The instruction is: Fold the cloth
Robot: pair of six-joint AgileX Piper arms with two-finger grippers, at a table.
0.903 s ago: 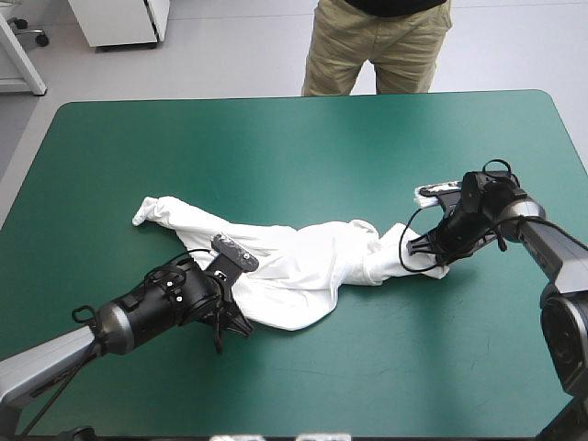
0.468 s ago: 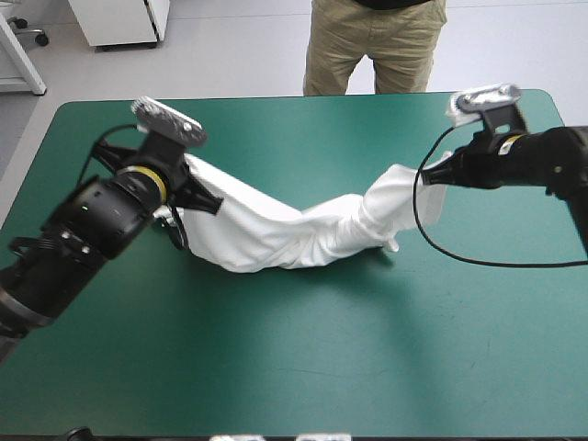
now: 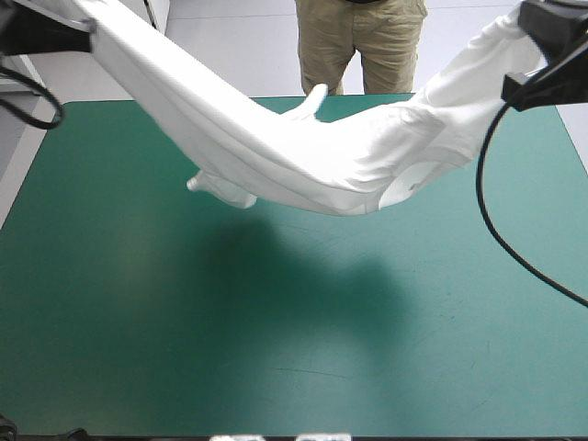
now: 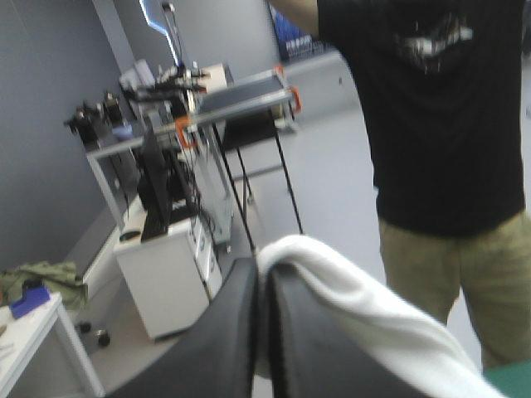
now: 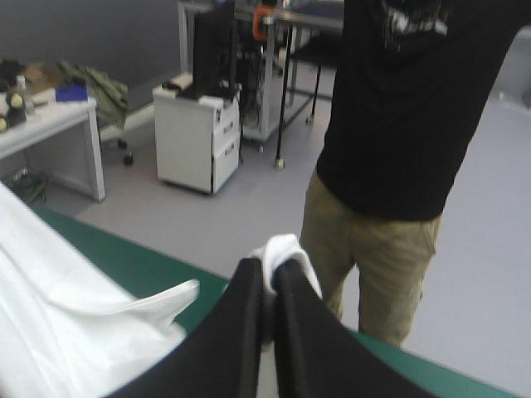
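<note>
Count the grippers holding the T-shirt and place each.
2. The left gripper holds the T-shirt raised near the table's far left corner; the right gripper holds it near the far right corner.

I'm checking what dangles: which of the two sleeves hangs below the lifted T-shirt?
The sleeve toward the left gripper: it droops under the T-shirt at its near edge, while the other sleeve juts out past its far edge.

The T-shirt (image 3: 303, 156) runs off the high view at eleven and one o'clock, covering stretches of the bench's (image 3: 138, 322) far edge. Its gripped folds vanish inside the left end effector (image 4: 265, 286) and the right end effector (image 5: 270, 290).
</note>
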